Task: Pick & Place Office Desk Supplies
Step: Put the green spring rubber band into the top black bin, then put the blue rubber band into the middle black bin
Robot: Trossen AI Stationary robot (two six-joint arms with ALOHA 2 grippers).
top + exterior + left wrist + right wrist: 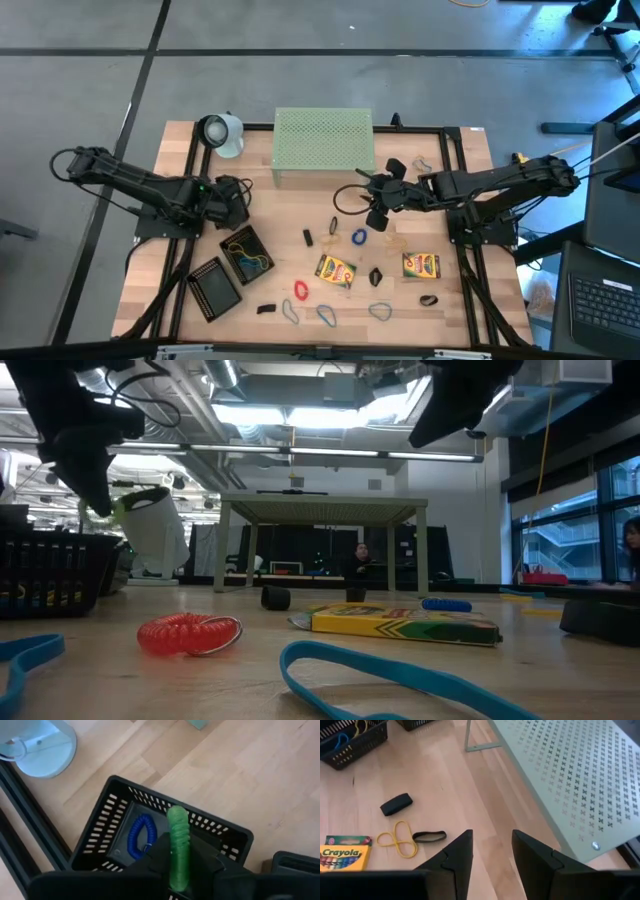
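Note:
My left gripper [236,203] hangs over the far end of a black mesh tray [247,256] and is shut on a green coiled band [177,845]. That tray holds a blue coil [138,835] and yellow bands. My right gripper [492,855] stands open above bare table, in front of the pale-green perforated stand [323,148], with nothing between its fingers. Two crayon boxes [335,270] [421,265] lie flat on the table. Around them lie a red coil [188,632], blue bands [325,315] and black clips [307,237]. My left gripper pinches the green coiled band between its two fingers, which come from above and slant down. The band lies along the fingers; its free end [177,815] sticks out past the fingertips over the tray, lifted clear. The fingers hide its other end.
A second black mesh tray [213,288] lies at the near left. A pale round object [222,133] stands at the far left corner. Near my right gripper lie a black clip [396,804], a yellow band [400,837] and a dark band [429,836].

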